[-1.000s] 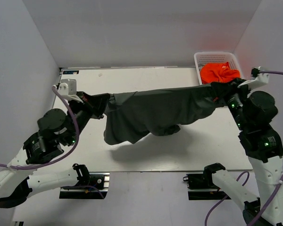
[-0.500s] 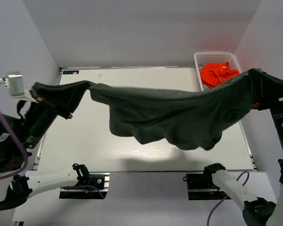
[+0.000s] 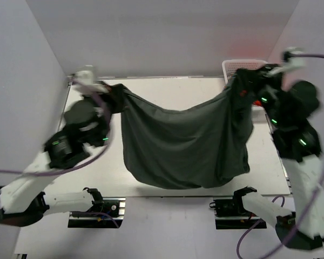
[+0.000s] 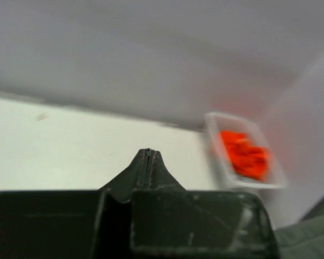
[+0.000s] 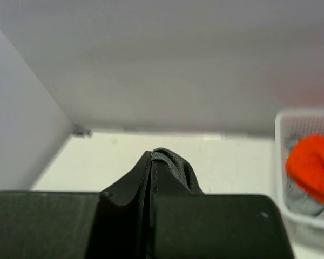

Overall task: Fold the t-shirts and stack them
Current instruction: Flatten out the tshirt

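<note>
Where the top view looks down on the flat white table [image 3: 167, 91], we log the dark olive-grey thin-fabric t-shirt [image 3: 183, 145] strung in the air between both arms. It sags in a deep curve, and its lowest fold is over the table's near edge. The left gripper [image 3: 109, 91] holds one upper corner at the far left. The right gripper [image 3: 243, 82] holds the other, just in front of the white plastic lattice basket [image 3: 242, 63]. Both arms are blurred.

Left wrist view: the left gripper [image 4: 147, 157] has its fingers pressed to a thin seam; we cannot tell from here whether cloth sits in it. A dark fold of the shirt [image 4: 308, 237] shows low right. The bright orange crumpled t-shirt [image 4: 244, 154] lies in the basket [image 4: 215, 141], well apart.

Right wrist view: the right gripper [image 5: 151, 160] is clamped on the dark shirt's ribbed hem [image 5: 175, 164], which bunches beside the tips. The orange shirt [image 5: 313, 167] lies in the basket [image 5: 279, 162] at right.
</note>
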